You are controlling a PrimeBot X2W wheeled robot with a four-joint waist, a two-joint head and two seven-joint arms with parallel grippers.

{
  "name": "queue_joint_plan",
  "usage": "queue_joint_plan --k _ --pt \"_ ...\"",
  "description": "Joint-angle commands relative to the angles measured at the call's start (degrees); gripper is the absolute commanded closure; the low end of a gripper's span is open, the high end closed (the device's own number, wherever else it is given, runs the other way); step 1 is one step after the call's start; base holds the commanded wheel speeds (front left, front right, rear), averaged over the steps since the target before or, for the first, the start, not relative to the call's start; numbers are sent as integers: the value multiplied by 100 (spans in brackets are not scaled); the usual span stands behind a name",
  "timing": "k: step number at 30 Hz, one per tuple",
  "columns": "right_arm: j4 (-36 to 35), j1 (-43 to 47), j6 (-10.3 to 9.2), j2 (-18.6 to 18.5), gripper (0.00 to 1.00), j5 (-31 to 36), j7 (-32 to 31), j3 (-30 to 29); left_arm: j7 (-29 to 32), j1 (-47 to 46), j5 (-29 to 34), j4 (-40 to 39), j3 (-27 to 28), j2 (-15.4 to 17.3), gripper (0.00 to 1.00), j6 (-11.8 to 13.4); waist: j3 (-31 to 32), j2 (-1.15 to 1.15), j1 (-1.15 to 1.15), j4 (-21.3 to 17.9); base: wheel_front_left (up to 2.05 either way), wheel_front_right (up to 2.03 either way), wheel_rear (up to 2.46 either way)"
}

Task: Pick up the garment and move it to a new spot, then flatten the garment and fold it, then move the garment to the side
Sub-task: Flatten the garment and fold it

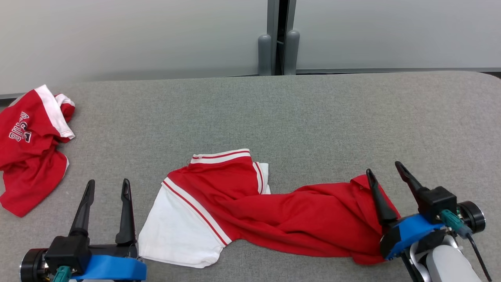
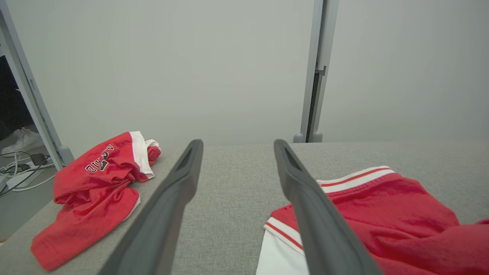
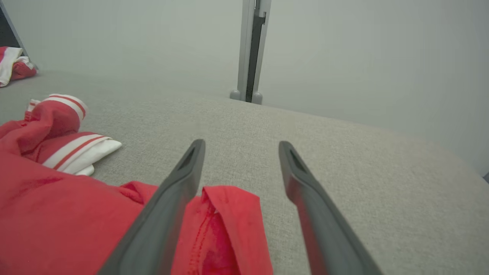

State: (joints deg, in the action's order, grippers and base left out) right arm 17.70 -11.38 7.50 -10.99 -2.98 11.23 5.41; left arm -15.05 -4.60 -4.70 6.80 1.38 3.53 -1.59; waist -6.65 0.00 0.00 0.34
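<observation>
The garment (image 1: 274,211) lies on the table (image 1: 313,109) as a long twisted strip across its near part, one end by each arm, which suits a cloth laid down lengthwise and not yet spread. Its sleeve (image 1: 176,231), white with red piping, rests flat just beside the left gripper (image 1: 108,181), while the red body bunches into ridges towards the right, so the flattening step looks undone. The left gripper hovers low with its fingers spread wide and nothing between them. In the left wrist view its right finger crosses in front of the striped trim, probably lined up to take that edge. The right gripper (image 1: 383,167) is also wide open and empty. It sits over the garment's right end, and in the right wrist view a folded hem (image 3: 229,214) lies between its fingers, close against the left one. That placement would let each arm pinch one end and pull the cloth taut. A second red shirt (image 1: 31,149) lies crumpled at the table's far left edge, well apart, likely out of the way of the working area.
</observation>
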Motion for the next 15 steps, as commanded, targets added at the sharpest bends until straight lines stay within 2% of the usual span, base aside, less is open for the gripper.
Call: queue_joint_plan --k 1,8,11,12,13,15 --pt "241 -197 -2 -101 0 36 -222 131 -18 -32 28 8 9 -2 0 -28 -15 0 0 9 0 0 0" --pt "1031 -605 -2 -392 0 -29 -1092 587 -18 -117 48 42 -47 -37 0 -82 -107 0 0 134 0 0 0" --pt "1193 -722 -2 -492 0 -95 -1266 684 -18 -123 38 38 -44 -49 0 -73 -157 0 0 183 0 0 0" --pt "1255 -734 -2 -505 17 -137 -1317 708 -18 -128 35 39 -44 -50 0 -70 -173 0 0 195 0 0 0" --pt "1308 -747 -2 -524 100 -179 -1387 736 -18 -135 32 40 -45 -53 0 -67 -191 0 0 207 0 0 0" --pt "1363 -837 -2 -575 100 -248 -1420 726 -18 -147 26 45 -44 -54 0 -57 -220 0 0 224 0 0 0"
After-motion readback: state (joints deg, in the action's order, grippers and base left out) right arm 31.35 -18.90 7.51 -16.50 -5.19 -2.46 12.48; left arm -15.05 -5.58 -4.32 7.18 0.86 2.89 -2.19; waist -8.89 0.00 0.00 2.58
